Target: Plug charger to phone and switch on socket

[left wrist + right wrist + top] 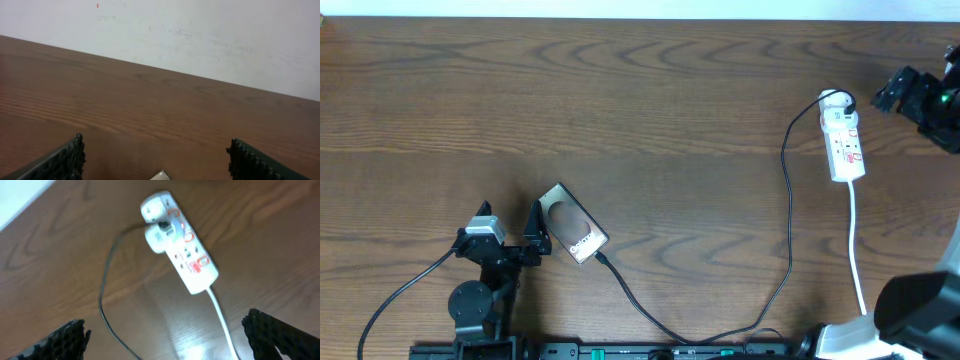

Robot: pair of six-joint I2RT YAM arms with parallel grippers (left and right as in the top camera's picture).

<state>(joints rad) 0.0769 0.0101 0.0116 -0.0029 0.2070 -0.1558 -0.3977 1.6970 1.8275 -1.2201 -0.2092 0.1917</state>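
The phone (572, 226) lies tilted on the table at the lower left, its corner (161, 175) just showing in the left wrist view. The charger cable (788, 215) runs from the phone's lower-right end, loops along the front edge and rises to a white adapter (157, 238) in the socket (846, 137). Whether the tip sits inside the phone I cannot tell. My left gripper (510, 220) stands open just left of the phone, one finger beside it. My right gripper (897, 93) hovers open to the right of the socket (186, 256), touching nothing.
The socket's white cord (857, 255) runs down toward the right arm's base (910, 305). A thick black robot cable (405, 290) trails from the left arm. The charger cable (104, 287) passes between my right fingers, below them. A pale wall (200, 35) stands past the table's far edge.
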